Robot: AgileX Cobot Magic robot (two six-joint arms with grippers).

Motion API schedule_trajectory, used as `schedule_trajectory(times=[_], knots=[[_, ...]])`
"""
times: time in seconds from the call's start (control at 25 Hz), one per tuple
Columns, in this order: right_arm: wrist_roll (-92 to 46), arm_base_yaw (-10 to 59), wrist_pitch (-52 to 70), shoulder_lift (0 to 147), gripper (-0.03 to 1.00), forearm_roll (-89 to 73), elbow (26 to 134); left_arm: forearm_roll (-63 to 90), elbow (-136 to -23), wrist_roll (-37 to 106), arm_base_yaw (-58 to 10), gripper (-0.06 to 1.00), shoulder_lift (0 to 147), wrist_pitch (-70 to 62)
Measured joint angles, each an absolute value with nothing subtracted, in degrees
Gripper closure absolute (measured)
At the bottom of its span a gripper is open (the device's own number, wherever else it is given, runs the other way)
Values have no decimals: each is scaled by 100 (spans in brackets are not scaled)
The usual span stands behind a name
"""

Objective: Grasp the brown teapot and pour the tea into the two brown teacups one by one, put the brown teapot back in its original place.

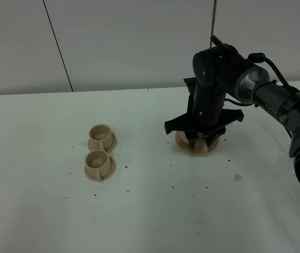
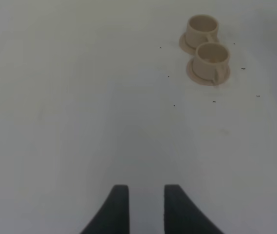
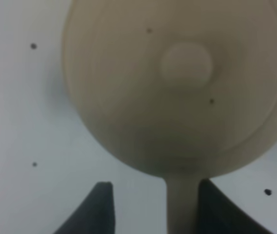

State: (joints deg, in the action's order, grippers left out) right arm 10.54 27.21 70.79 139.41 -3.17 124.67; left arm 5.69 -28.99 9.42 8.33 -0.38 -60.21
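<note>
the brown teapot sits on its flat round saucer on the white desk, on the right side of the high view. from up high the black arm hides most of the pot. the right fingers point down over it. they are open, with the pot's handle in the gap between them. one finger is right beside the handle and the other is well apart from it, so they do not squeeze it.

the back teacup and the front teacup stand close together on the left side of the desk, well apart from the teapot. each one sits upright on its own small saucer.

the left fingers hang over a bare part of the desk. they are a little open and hold nothing. tiny dark specks lie here and there on the desk.
</note>
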Motion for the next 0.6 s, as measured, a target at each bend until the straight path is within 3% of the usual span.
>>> schedule_trajectory(times=[0.6], knots=[[1054,2721,7107,14123,60,-351,12467,569,-2899,942,833,70,-38,-6021]])
